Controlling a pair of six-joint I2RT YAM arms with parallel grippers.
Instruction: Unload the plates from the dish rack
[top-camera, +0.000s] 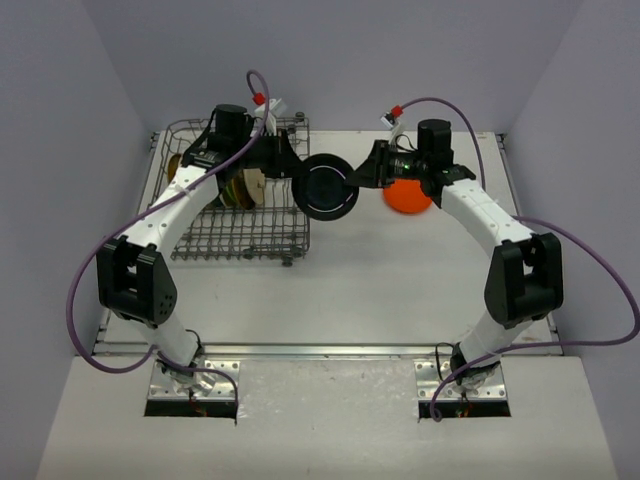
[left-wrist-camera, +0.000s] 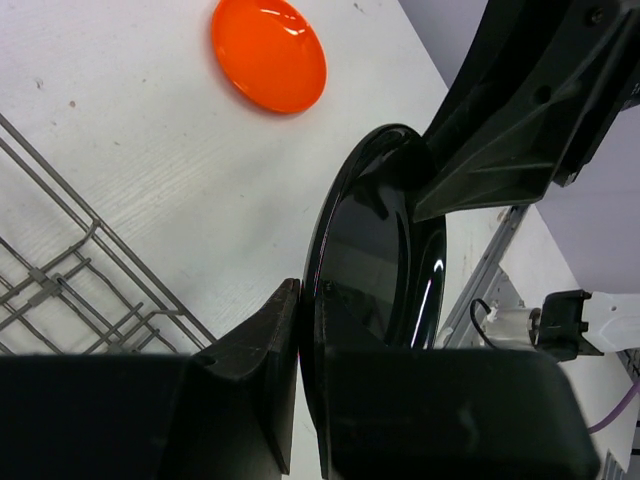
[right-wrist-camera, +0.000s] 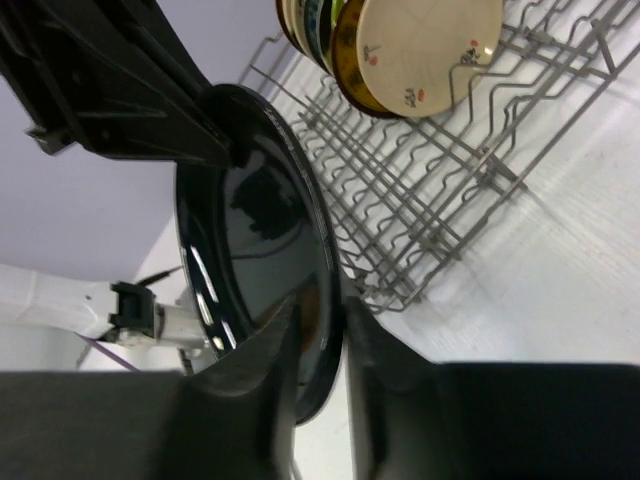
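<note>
Top external: black plate (top-camera: 329, 187) rigid, glossy, likely slippery, breakable; rim best hold. Left gripper (top-camera: 297, 174) pinches rim, right gripper (top-camera: 359, 176) pinches opposite rim.

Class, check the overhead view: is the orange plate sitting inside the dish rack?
No. The orange plate lies on the table, well apart from the dish rack and outside its wire walls.

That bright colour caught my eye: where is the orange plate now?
From above, the orange plate lies on the table right of centre, partly hidden under the right arm, across from the dish rack on the left.
</note>
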